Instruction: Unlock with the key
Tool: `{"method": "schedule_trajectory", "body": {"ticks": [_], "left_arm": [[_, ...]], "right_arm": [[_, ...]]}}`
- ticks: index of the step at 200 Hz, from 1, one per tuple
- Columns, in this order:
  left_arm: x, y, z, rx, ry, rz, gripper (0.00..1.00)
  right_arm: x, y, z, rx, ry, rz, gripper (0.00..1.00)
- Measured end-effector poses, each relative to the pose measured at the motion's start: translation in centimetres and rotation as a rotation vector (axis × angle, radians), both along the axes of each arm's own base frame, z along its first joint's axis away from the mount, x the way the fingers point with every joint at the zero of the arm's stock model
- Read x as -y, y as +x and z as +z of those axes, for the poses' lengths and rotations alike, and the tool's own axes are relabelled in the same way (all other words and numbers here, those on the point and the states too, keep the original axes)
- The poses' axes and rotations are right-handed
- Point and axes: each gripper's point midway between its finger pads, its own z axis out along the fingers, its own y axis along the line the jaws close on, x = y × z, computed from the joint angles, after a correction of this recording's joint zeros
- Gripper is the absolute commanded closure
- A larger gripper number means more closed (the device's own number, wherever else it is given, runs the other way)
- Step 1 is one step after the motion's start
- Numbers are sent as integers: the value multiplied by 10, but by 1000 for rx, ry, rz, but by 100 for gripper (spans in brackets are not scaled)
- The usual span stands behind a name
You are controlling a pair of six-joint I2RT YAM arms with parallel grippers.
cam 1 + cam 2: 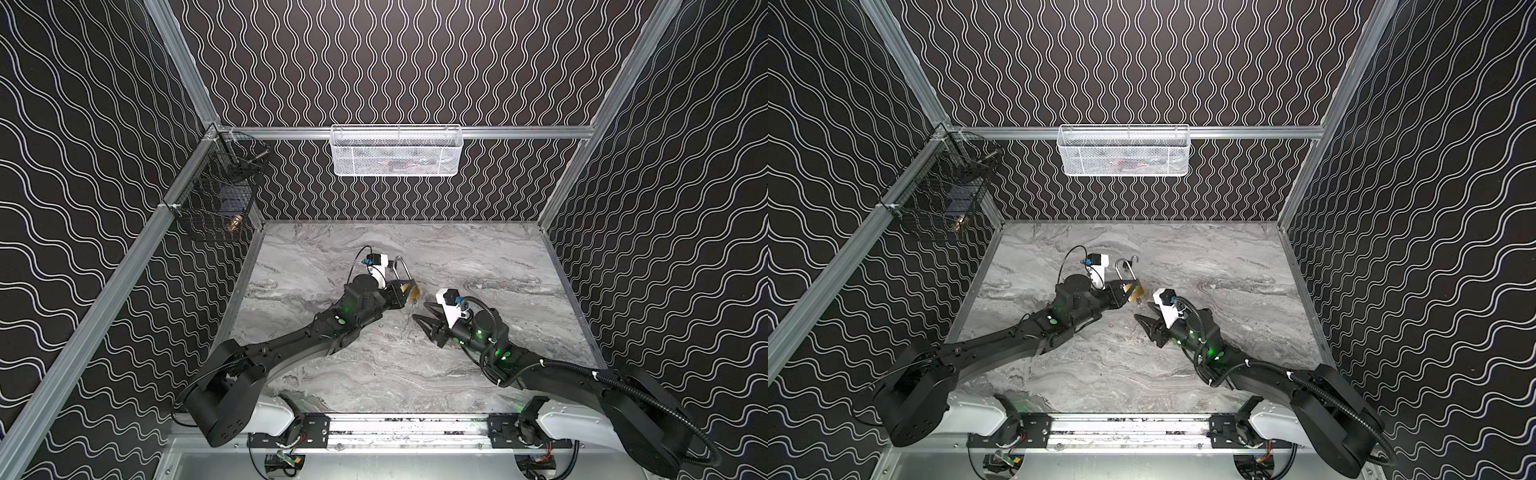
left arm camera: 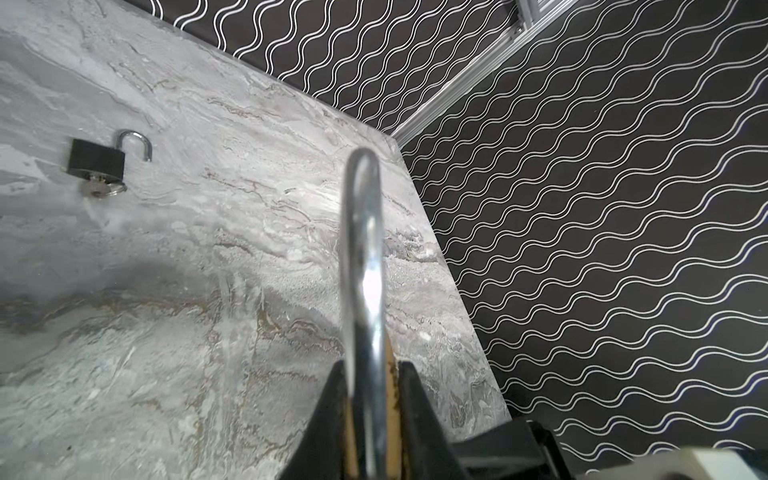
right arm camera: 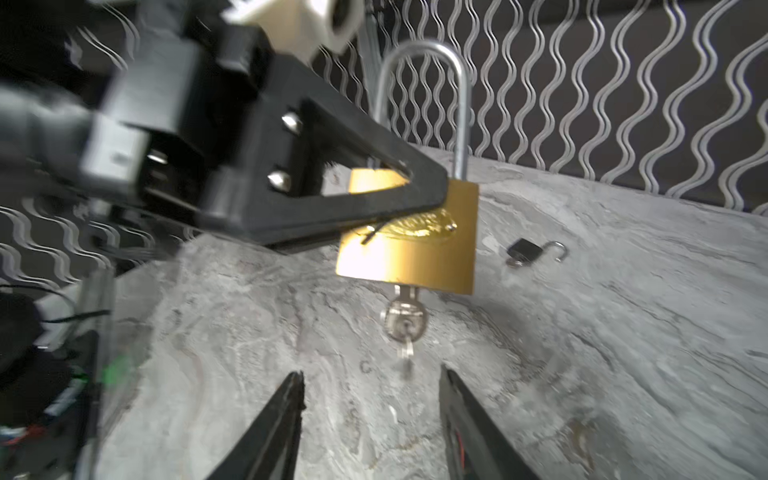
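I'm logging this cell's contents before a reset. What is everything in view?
brass padlock: 1, gold, held above the table
key: 1, silver, in the brass padlock
black padlock: 1, black, on the table, shackle open
small key: 1, silver, in the black padlock
white mesh basket: 1, white, back rail
black wire basket: 1, black, left wall
table: 1, grey marble, cell floor
left gripper: 1, black, shut on brass padlock
right gripper: 1, black, open, near the key

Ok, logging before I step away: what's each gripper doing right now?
Left gripper: closed on the brass padlock.
Right gripper: open, empty, just short of the key.
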Motion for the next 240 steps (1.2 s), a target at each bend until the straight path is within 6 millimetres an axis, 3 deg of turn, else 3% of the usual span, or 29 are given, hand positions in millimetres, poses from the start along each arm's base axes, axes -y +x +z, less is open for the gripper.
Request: {"method": "schedule_trajectory", "body": {"ticks": [67,142,172,240], "left_arm": [[10,-10,-4,-10,4,-39,100],[27,-15,-15,-6,28,-57,100],[30,-12,-19,-1,26,-53,100],[30,-13,-12,10,31,-53,100]], "right_arm": [[2,10,-13,-3,-77,-68,62],[4,8,-12,7,-81,-72,63],[6,10,-14,3,-89,-89,72],[7,12,-12,10,-85,-101,76]]}}
